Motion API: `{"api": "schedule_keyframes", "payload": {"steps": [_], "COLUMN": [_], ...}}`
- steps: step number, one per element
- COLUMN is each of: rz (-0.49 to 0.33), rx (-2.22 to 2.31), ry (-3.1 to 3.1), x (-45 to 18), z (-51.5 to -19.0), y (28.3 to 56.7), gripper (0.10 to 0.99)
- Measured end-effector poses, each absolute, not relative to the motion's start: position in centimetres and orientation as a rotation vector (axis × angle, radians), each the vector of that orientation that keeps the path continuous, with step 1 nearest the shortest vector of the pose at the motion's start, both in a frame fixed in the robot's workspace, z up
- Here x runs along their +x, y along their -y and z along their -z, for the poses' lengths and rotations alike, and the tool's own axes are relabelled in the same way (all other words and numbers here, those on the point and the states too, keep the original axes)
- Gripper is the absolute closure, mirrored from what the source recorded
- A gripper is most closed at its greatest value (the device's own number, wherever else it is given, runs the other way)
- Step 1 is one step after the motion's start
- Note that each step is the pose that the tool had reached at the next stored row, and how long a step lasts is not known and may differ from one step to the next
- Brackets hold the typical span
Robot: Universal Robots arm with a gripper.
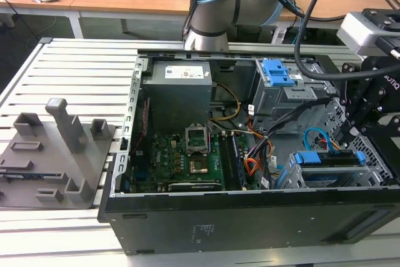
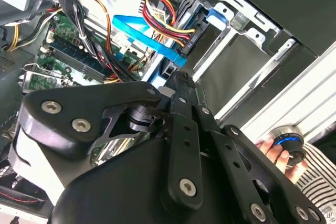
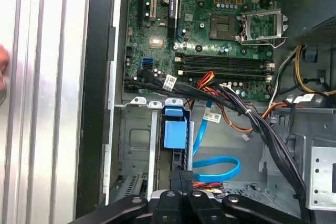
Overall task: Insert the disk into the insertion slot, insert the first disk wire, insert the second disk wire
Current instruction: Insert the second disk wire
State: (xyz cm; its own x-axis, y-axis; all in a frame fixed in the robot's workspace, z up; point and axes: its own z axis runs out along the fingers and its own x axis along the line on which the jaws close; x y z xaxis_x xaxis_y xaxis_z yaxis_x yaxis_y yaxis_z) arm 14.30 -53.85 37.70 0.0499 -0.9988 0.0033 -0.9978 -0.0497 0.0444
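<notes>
The open computer case (image 1: 250,217) lies on the slatted table (image 1: 69,67). The arm (image 1: 212,4) reaches over its far side, and the black hand (image 1: 350,130) points down at the exterior view's right, over the insertion slot (image 1: 331,176), where the blue-railed disk (image 1: 328,159) sits. The hand's fingers (image 3: 181,179) look drawn narrow, close over the disk's rear; what they grip I cannot tell.
</notes>
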Motion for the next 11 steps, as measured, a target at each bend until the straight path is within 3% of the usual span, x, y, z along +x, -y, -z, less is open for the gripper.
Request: {"api": "schedule_keyframes", "payload": {"steps": [11], "rz": [0.044], "rx": [2.251], "ry": [2.142], "x": [12.6], "z": [-37.7], "y": [53.9], "gripper": [0.980]}}
